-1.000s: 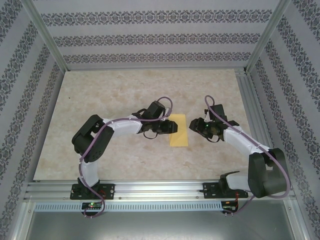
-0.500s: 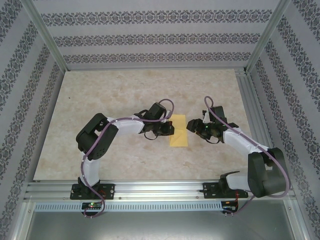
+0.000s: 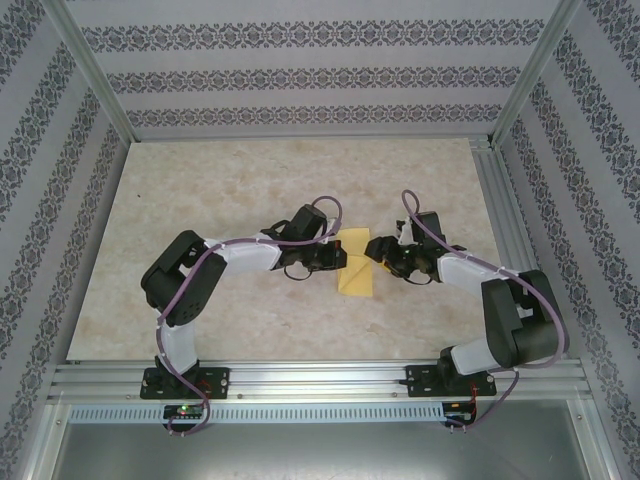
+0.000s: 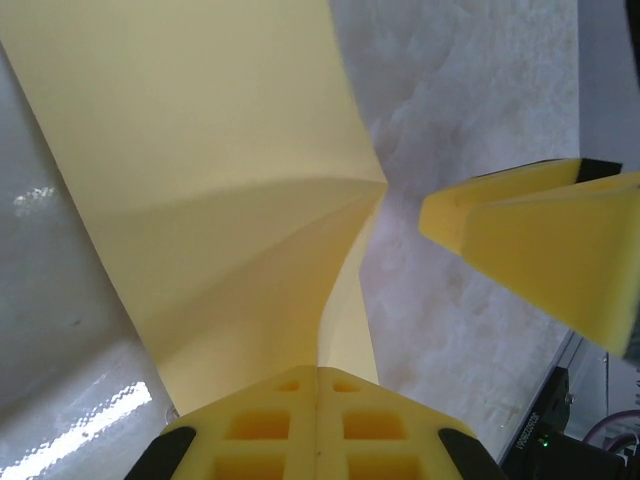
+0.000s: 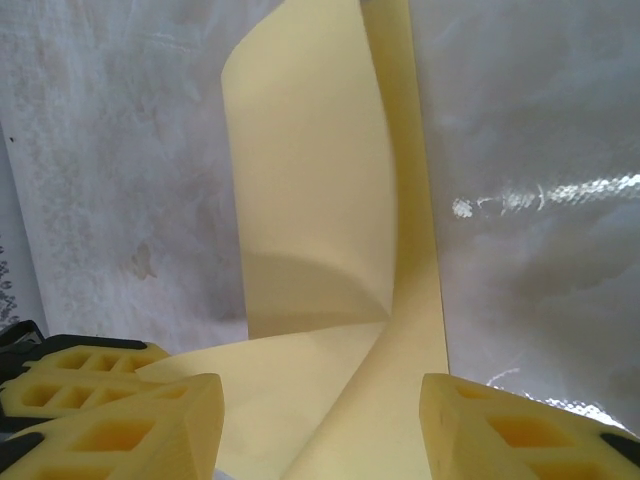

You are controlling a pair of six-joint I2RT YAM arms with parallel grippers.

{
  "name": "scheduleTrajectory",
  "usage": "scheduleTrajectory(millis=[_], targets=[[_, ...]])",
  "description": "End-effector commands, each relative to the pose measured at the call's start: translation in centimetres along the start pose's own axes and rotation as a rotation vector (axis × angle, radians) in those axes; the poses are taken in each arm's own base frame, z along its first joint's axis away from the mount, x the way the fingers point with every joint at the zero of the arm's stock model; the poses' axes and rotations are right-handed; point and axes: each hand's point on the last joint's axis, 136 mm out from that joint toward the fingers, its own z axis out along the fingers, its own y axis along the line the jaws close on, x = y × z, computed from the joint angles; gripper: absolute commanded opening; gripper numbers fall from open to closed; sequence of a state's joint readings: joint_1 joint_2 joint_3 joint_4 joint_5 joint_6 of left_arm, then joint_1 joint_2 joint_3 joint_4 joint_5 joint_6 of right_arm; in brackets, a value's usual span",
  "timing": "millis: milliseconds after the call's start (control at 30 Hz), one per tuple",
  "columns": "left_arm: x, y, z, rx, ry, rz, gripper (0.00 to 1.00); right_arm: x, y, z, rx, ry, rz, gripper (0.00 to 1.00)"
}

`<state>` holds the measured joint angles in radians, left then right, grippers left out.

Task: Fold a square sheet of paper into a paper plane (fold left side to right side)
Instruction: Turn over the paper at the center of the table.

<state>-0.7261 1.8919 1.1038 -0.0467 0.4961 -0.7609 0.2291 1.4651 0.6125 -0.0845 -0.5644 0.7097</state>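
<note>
Moved: left gripper [image 4: 318,375] has clamped shut on paper [image 3: 357,281], lifting its 9 o'clock edge; right arm has swung in
Right gripper [image 5: 320,420]: fingers apart astride the raised flap at 3 o'clock; probably to receive it
Paper: middle of table [image 3: 250,180]; curled for the rightward fold

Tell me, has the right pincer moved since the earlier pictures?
Yes. The right pincer has shifted left, away from the table's right rail, reaching the yellow paper.

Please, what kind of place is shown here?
Probably a robot test booth: a left arm and a right arm bolted to an aluminium rail, with patterned panel walls around a marbled table.
</note>
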Motion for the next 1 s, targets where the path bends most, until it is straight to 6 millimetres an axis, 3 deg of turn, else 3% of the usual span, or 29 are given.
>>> scheduleTrajectory(millis=[0,500,967], targets=[[-1.1,-1.4,-1.4,0.049,-0.046,0.012,0.05,0.0,0.9,0.9,-0.044,0.018,0.004,0.55],[-0.6,-0.2,-0.9,0.041,-0.041,-0.018,0.06,0.0,3.0,2.4,-0.117,0.041,0.011,0.54],[-0.3,1.2,-0.1,0.001,-0.024,-0.052,0.15,0.2,3.3,2.3,-0.109,0.044,-0.003,0.34]])
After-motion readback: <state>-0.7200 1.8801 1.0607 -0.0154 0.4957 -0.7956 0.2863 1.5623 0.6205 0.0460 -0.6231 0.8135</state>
